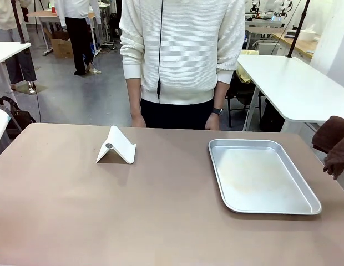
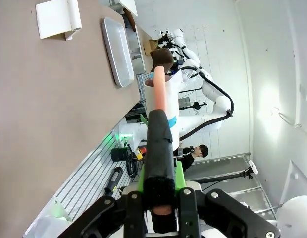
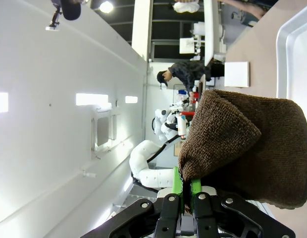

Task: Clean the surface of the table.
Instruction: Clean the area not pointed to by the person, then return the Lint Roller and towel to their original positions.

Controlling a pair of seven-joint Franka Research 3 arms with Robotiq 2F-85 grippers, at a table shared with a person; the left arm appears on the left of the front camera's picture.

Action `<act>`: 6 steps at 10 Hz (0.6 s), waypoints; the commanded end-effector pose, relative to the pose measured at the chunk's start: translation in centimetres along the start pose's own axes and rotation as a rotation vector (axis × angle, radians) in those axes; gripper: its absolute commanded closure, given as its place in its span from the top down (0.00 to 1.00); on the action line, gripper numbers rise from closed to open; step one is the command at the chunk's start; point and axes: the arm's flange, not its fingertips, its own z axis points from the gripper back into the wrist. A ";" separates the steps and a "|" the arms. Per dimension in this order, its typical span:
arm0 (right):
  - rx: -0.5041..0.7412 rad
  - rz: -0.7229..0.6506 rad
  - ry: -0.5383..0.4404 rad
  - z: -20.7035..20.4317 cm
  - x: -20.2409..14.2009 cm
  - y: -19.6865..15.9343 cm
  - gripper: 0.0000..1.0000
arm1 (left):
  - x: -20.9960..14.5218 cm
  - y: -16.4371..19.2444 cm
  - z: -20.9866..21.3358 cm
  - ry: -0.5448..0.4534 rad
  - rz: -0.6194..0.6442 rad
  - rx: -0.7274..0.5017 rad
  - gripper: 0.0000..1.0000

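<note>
Two grippers catalogued, both clenched. Left gripper (image 2: 158, 198): pads clamped on a long tool (image 2: 159, 144) with a black grip and a pinkish shaft, dark at its far tip; what kind of tool it was could not be told. Right gripper (image 3: 187, 191): green pads pinched on a fold of brown cloth (image 3: 242, 144), which hung past the right edge of the table (image 1: 105, 210).

Table: brownish top, wide, across the foreground.
- Silver tray (image 1: 261, 145): near the right edge, empty.
- White folded stand (image 1: 116, 147): left of centre, toward the far edge, well apart from the tray.
- Person (image 1: 183, 55): standing at the far edge, hands low.

Risks, as judged: a wiping sweep could shove the light stand or slide the tray; the loose cloth might bunch and slip from its narrow pinch; two arms crossing mid-table might collide.
</note>
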 end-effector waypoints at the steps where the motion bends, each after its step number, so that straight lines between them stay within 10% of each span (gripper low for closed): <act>1: 0.001 -0.002 -0.002 -0.1 -0.3 0.5 0.07 | -0.1 -0.7 0.0 -0.001 -0.011 0.005 0.22; 6: 0.001 -0.002 -0.002 -0.1 -0.3 0.5 0.07 | -0.1 -0.7 0.0 -0.001 -0.011 0.005 0.22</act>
